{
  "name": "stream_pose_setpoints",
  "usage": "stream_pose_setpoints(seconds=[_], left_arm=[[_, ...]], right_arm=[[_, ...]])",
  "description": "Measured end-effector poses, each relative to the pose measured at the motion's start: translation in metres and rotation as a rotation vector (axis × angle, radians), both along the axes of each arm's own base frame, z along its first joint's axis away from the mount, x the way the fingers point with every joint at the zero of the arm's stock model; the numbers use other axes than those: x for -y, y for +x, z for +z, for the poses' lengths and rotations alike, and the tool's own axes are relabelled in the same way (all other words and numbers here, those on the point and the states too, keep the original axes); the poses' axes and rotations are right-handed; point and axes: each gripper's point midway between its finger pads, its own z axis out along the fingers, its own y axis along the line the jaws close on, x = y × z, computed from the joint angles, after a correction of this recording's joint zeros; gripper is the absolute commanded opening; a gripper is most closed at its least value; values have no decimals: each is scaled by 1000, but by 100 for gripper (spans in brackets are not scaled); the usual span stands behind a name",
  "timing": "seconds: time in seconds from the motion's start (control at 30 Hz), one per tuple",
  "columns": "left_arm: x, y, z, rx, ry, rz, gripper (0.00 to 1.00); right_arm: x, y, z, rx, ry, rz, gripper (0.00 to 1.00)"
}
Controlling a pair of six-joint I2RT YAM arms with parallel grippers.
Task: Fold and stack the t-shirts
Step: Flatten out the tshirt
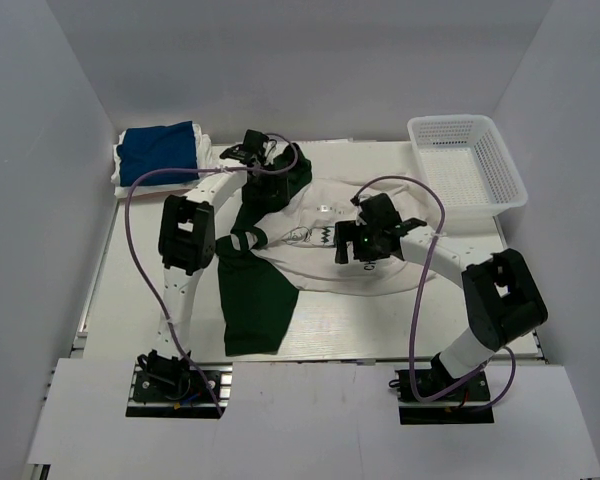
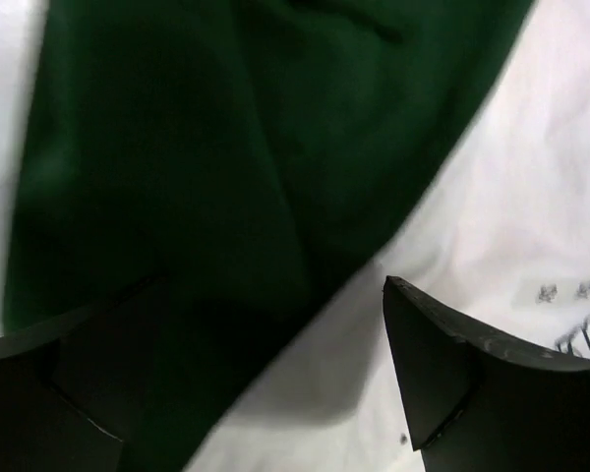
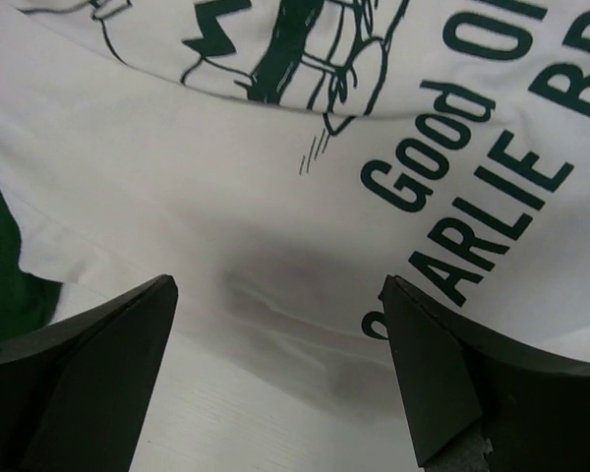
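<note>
The dark green sleeves of the white t-shirt (image 1: 254, 300) lie spread in a long strip from the back centre to the front left. They are joined to the shirt's white body, which lies flat mid-table with its green cartoon print and "Charlie Brown" lettering (image 3: 492, 187) up. The blue t-shirt (image 1: 158, 150) sits folded at the back left corner. My left gripper (image 1: 265, 158) hovers open over the edge where a green sleeve (image 2: 226, 147) meets the shirt's white body (image 2: 501, 197), holding nothing (image 2: 273, 295). My right gripper (image 1: 352, 245) stands open just above the white shirt's hem (image 3: 278, 285), empty.
A white mesh basket (image 1: 467, 165) stands at the back right corner. Bare white table (image 3: 256, 413) shows below the white shirt's hem, and a bit of its green sleeve (image 3: 0, 265) lies at its left. Grey walls close in the table on three sides.
</note>
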Motion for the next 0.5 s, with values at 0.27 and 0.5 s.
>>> stream_pose_setpoints(seconds=[0.27,0.5], left_arm=[[-26,77,-6,165,85,71,99],[-29,129,-4,332,59,99,99]], right_arm=[[17,-17,-20,-74,-95,28,90],[31,-21,-25,-101,-176,39,90]])
